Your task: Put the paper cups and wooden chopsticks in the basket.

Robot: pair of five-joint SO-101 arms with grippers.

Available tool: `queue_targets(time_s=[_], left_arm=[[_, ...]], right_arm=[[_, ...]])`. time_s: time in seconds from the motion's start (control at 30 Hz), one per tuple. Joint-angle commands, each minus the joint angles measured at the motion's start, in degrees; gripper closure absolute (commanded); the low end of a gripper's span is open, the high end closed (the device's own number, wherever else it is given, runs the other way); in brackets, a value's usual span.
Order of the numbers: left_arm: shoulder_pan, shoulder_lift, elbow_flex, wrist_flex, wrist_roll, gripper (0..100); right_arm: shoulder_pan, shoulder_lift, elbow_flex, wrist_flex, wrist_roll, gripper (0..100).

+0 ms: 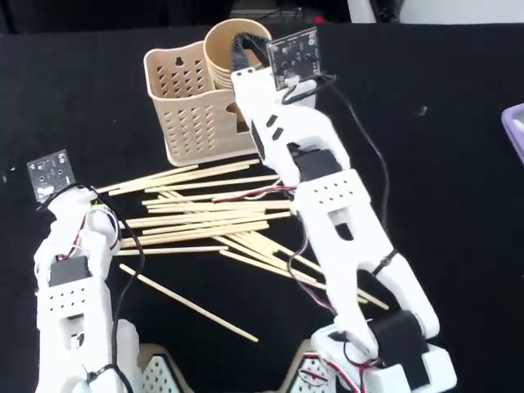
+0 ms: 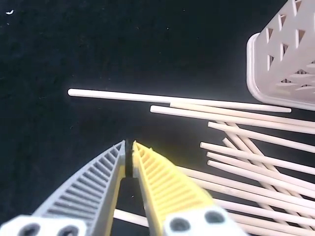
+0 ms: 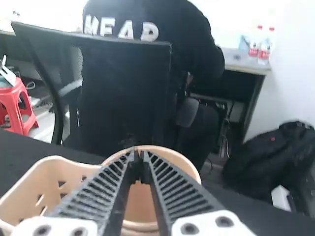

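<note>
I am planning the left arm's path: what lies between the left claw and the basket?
Wooden chopsticks lie spread on the table between the left claw and the basket, seen in the left wrist view.

Gripper closed over black table; wooden chopsticks fanned just beyond; basket corner beside them.

Chopsticks are bare pale wood, smooth and matt. Basket is beige plastic with a slight sheen, cup matt brown paper. Counter looks like matt black cloth. Left end effector and right end effector: ribbed plastic.
</note>
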Motion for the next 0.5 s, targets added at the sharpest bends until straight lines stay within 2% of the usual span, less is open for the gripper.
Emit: queue_targets(time_s=[0.0,0.47], left_arm=[[0.57,-1.23,-0.66,0.35,-0.18,97],[0.57,-1.23,-0.66,0.35,-0.18,97]], right_arm=[[-1.58,0.04,-0.40,-2.55,1.14,98.7],[-1.67,9.63,-1.19,-2.46,0.79,98.7]])
